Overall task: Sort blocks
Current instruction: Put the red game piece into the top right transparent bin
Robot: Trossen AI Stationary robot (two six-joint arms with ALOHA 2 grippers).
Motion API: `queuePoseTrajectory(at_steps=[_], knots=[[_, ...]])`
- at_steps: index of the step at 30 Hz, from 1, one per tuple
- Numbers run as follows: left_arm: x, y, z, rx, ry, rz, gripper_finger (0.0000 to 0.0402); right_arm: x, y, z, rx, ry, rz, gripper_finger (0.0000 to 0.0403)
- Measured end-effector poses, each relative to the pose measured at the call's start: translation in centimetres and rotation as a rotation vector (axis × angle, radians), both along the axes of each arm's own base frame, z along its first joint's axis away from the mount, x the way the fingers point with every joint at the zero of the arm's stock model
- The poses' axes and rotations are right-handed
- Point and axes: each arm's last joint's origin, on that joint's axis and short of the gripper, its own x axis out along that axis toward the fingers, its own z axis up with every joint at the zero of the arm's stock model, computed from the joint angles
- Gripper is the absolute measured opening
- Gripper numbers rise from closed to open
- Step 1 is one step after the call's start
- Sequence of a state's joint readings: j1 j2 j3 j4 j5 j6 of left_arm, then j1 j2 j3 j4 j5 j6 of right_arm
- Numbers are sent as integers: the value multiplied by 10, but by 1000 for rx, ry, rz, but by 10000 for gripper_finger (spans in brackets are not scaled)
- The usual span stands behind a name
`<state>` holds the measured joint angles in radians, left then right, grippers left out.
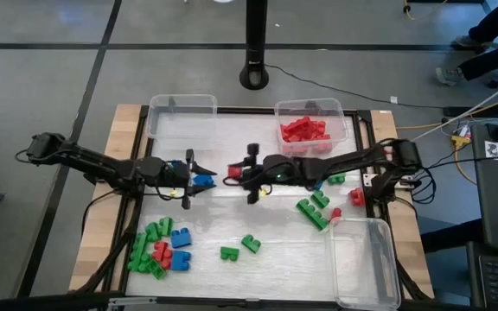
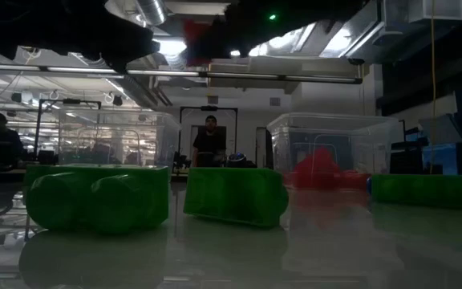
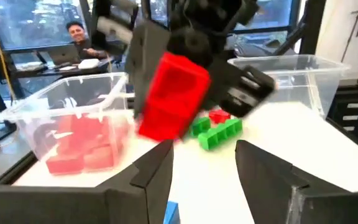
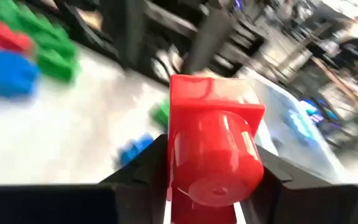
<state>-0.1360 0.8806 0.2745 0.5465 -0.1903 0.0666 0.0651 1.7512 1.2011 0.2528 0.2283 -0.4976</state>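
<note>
My right gripper (image 1: 237,173) hangs over the middle of the table, shut on a red block (image 4: 213,143), which also shows in the left wrist view (image 3: 173,96). My left gripper (image 1: 197,178) faces it from the table's left. Its fingers (image 3: 148,171) stand open a little short of the red block, with nothing between them. A blue block (image 1: 204,181) lies under the left gripper. Red, green and blue blocks (image 1: 158,250) lie piled at the near left, and green ones (image 1: 314,207) lie right of the middle. My right gripper pinches the red block by two opposite sides (image 4: 176,165) between its two fingers. The fingers come about level from the table's right. The block juts out past the fingertips toward the left gripper, lifted clear of the table.
A clear bin (image 1: 182,117) stands at the far left. Another clear bin (image 1: 340,117) at the far right holds red blocks (image 1: 305,130). A third clear bin (image 1: 366,259) stands at the near right. Two green blocks (image 1: 240,246) lie at the near middle. A dark post (image 1: 254,73) stands beyond the far edge.
</note>
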Motion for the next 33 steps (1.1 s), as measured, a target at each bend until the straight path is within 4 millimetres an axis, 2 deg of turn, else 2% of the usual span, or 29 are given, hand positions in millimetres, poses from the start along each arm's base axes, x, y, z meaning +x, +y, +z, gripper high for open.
queuePoseTrajectory(at_steps=[6, 10, 13, 18, 23, 28, 33], knots=[[-1, 0, 0, 4, 9, 0, 164, -42, -18, 43, -180, 101, -284, 143], [-1, 0, 0, 13, 8, 0, 164, -77, -47, 67, -243, 164, -504, 145], [-1, 0, 0, 11, 7, 0, 164, -99, -71, 75, -216, 216, -620, 146], [-1, 0, 0, -1, 3, 0, 164, -120, -106, 63, -134, 359, -750, 146], [-1, 0, 0, -7, 5, 1, 164, -123, -128, 45, -10, 444, -794, 162], [-1, 0, 0, -7, 6, 1, 164, -113, -141, 26, 98, 483, -750, 238], [-1, 0, 0, -13, 8, 1, 164, -107, -141, 15, 100, 524, -751, 303]])
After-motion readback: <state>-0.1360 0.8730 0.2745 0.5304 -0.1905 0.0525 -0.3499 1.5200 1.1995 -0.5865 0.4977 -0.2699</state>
